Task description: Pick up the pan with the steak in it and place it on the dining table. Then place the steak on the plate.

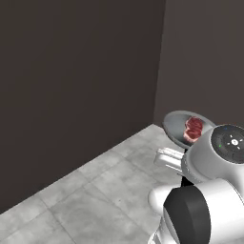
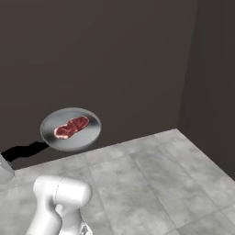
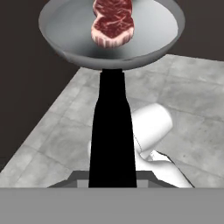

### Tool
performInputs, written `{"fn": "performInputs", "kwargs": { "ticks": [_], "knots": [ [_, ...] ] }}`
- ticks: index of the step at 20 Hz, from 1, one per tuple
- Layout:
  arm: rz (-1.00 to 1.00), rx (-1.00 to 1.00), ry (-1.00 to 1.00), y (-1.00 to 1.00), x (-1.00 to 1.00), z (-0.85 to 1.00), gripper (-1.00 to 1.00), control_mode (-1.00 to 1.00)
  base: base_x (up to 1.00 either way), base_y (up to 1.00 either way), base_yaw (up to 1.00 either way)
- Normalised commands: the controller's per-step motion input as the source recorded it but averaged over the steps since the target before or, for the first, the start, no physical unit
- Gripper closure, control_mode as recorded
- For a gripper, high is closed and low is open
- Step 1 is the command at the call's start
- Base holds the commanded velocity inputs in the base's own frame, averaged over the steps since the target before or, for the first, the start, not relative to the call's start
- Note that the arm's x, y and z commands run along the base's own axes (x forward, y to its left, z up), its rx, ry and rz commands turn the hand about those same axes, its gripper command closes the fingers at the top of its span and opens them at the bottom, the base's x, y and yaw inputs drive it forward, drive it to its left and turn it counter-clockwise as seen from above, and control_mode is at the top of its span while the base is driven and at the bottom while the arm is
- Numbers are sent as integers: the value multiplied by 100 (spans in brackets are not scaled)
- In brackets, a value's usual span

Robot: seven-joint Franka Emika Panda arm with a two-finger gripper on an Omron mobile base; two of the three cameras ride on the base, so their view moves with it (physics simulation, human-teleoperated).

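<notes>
The grey pan hangs in the air above the floor, with the steak lying inside it. Its black handle runs back to my gripper, which is shut on the handle's end. The pan with the steak shows just behind my arm's upper joint in the left base view. From the right base view, the pan is held level at the left, the steak at its middle and the handle pointing left. The dining table and the plate are out of view.
Two dark brown walls meet in a corner straight ahead. Grey tiled floor spreads below the pan and reaches the foot of the walls.
</notes>
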Motion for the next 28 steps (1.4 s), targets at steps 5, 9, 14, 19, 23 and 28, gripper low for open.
{"fn": "performInputs", "kwargs": {
  "ticks": [5,9,14,19,23,28],
  "knots": [
    [0,0,0,0,0,0,100,100,-5,0,50],
    [0,0,0,0,0,0,100,100,-5,0,50],
    [0,0,0,0,0,0,100,100,-5,0,50],
    [0,0,0,0,0,0,100,100,-5,0,50],
    [0,0,0,0,0,0,100,100,-5,0,50],
    [0,0,0,0,0,0,100,100,-5,0,50]
  ]
}}
